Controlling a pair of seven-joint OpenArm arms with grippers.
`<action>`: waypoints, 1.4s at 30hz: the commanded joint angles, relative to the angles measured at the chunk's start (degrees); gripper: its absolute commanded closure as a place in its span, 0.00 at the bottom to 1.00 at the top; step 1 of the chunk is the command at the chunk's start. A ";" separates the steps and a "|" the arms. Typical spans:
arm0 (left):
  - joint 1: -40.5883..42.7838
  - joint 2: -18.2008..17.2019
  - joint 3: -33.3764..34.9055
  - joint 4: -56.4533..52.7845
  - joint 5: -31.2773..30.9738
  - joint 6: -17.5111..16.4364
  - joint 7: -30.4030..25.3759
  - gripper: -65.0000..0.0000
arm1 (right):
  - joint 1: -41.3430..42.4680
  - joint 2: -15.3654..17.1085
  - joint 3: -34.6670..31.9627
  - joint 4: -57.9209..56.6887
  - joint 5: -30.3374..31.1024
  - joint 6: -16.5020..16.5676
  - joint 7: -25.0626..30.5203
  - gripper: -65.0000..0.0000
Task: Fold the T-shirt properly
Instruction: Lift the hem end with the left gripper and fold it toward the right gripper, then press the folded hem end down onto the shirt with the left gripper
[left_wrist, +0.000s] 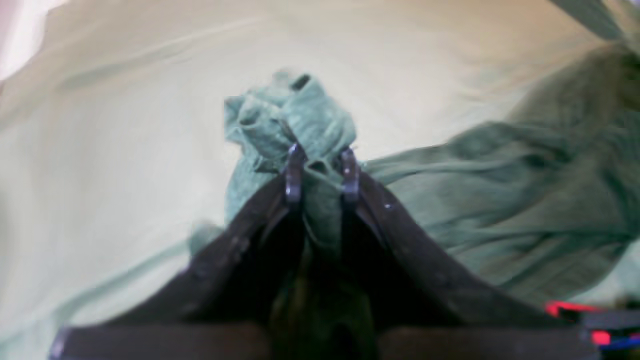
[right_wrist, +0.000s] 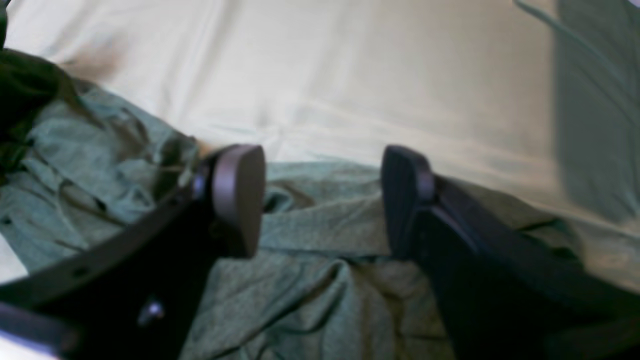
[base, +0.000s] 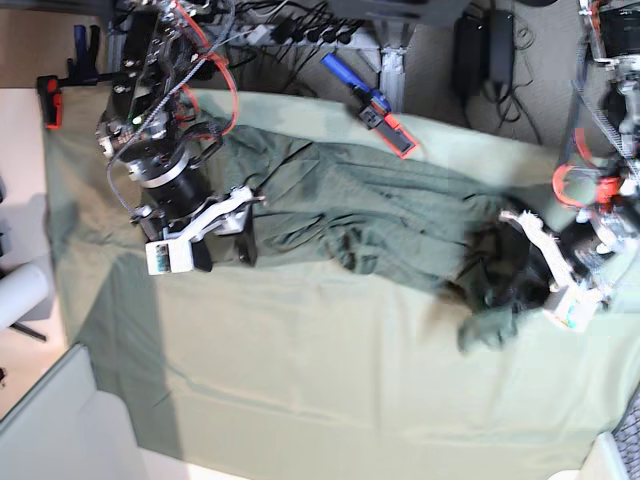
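The dark grey-green T-shirt (base: 370, 215) lies crumpled and stretched across the back of the table, from the left arm's side to the right arm's. My left gripper (left_wrist: 322, 167) is shut on a bunched fold of the T-shirt (left_wrist: 290, 125) and holds it raised above the pale cloth; in the base view this gripper (base: 510, 285) is at the right, with a shirt end hanging below it. My right gripper (right_wrist: 322, 200) is open, its jaws wide apart well above the T-shirt (right_wrist: 310, 295); in the base view it (base: 225, 240) sits at the shirt's left end.
The pale mint-green tablecloth (base: 300, 370) covers the table, with wrinkles. A blue-and-red tool (base: 372, 105) lies at the back edge. Cables and a power strip (base: 300, 30) run behind the table. A white roll (base: 18, 295) stands off the left edge.
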 joint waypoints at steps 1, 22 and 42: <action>-0.52 0.70 2.43 1.38 1.11 -0.20 -1.66 1.00 | 0.79 0.42 0.39 1.07 0.79 0.46 1.29 0.43; -0.68 8.07 24.98 -7.98 14.93 6.64 -5.99 0.38 | -0.02 8.41 7.67 0.94 7.41 0.46 -2.40 0.43; -1.53 17.18 32.17 -8.09 2.25 2.49 -6.34 0.36 | -1.75 13.64 21.92 -21.18 15.23 1.99 -4.52 0.33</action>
